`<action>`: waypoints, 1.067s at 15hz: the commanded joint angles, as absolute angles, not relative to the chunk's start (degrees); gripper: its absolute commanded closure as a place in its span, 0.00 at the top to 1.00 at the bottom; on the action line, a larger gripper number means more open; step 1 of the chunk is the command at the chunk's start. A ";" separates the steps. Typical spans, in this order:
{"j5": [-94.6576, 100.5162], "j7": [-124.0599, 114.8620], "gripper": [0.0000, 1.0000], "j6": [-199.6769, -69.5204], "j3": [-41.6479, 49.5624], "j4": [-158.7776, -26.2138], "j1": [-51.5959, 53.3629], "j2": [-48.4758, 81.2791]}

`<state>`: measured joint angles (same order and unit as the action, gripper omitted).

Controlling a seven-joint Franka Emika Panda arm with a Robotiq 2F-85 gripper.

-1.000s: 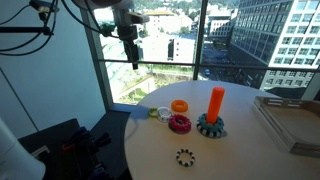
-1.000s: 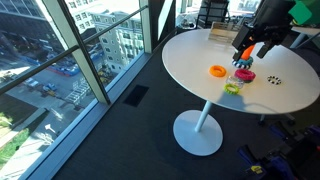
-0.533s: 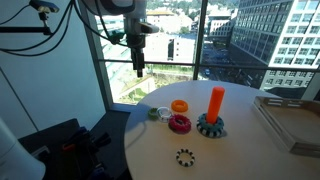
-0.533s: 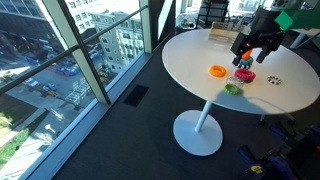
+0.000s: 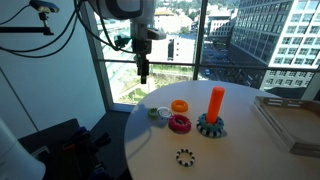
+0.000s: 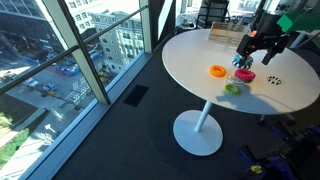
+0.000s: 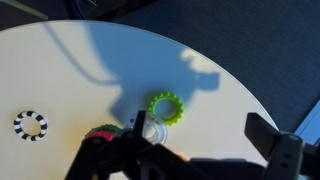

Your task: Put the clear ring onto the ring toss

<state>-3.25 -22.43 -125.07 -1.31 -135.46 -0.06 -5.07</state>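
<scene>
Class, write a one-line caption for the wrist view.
Open gripper above the table; green ring, clear ring and red toothed ring below.

The Panda arm is coming in from the top of an exterior view, its pale upper links bending over and its wrist pointing straight down. The gripper is hanging vertically beneath the wrist, aiming downward and looking narrow and dark from this side. In an exterior view the gripper is showing its two dark fingers spread apart, tips pointing down. In the wrist view the gripper is filling the bottom edge, one finger sitting low at the left and the other low at the right, with the jaws standing wide apart.
</scene>
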 commanded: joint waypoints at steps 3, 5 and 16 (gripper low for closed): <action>-6.61 -18.70 1.00 -127.99 0.97 -137.38 -1.55 -5.77; -5.23 -20.22 1.00 -127.12 0.59 -136.72 -1.40 -4.93; -5.06 -23.63 1.00 -127.58 1.11 -135.94 -2.11 -2.82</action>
<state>-5.30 -21.55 -127.43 0.93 -136.79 -1.54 -4.09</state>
